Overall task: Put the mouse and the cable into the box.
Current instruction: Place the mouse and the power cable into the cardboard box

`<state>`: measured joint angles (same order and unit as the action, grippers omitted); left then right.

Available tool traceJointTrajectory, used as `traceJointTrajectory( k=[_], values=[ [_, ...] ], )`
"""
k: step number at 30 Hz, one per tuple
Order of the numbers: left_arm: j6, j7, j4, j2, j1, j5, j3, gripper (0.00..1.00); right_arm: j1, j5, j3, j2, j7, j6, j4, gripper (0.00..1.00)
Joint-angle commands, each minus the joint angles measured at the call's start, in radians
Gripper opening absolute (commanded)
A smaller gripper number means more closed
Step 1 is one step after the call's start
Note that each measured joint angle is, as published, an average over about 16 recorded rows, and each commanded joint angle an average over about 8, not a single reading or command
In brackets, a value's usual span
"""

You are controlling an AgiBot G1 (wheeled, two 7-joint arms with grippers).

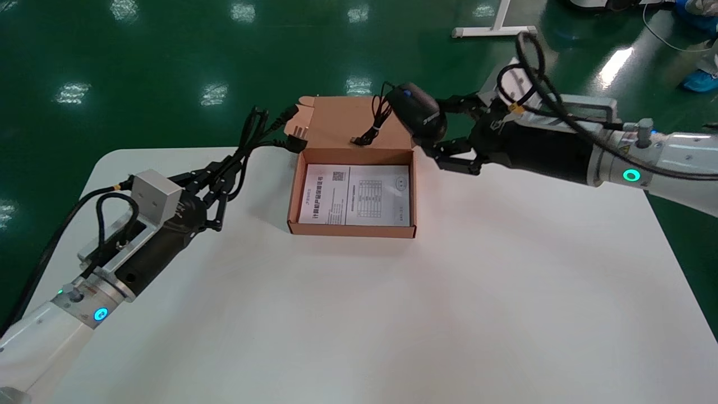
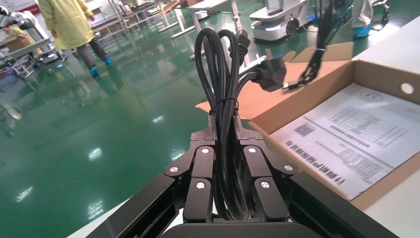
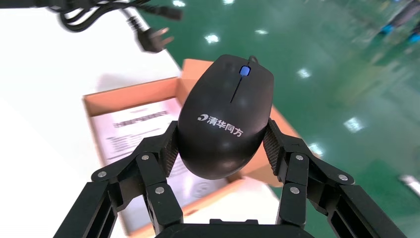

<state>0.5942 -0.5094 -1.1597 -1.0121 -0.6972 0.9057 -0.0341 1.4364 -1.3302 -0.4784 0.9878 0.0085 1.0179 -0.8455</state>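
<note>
Head: my right gripper (image 1: 433,133) clamps the mouse (image 1: 418,114) over the box (image 1: 352,230) far-right corner, my left gripper (image 1: 220,193) holds the bundled cable (image 1: 251,133) left of it; left wrist: fingers (image 2: 203,163) closed on cable; right wrist: pads (image 3: 171,147) squeezing mouse sides.

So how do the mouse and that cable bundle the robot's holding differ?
The mouse is one smooth rounded shell with a blue wheel; the cable is a tied bundle of loops with a plug. The right gripper holds the mouse by the box's far right corner; the left gripper holds the cable off its left side. Both are black, both gripped.
</note>
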Motion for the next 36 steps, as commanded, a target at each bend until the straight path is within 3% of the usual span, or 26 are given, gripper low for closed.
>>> traceJointTrajectory(
  k=[1,10,22,36],
  values=[
    [0.023,-0.029,0.029,-0.004,-0.018,-0.006,0.012,0.0,-0.013,-0.015,-0.018,0.005,0.029,0.006,-0.021,0.0],
    [0.059,-0.082,0.058,-0.019,-0.014,-0.032,0.045,0.0,0.042,-0.039,-0.03,0.014,0.032,0.019,-0.027,0.0],
    [0.074,-0.1,0.073,-0.035,-0.006,-0.042,0.052,0.0,0.111,-0.047,-0.028,-0.031,0.019,0.079,-0.03,0.0],
    [0.076,-0.107,0.075,-0.052,0.006,-0.046,0.052,0.0,0.131,-0.07,-0.062,-0.09,0.099,0.185,-0.105,0.0]
  ],
)
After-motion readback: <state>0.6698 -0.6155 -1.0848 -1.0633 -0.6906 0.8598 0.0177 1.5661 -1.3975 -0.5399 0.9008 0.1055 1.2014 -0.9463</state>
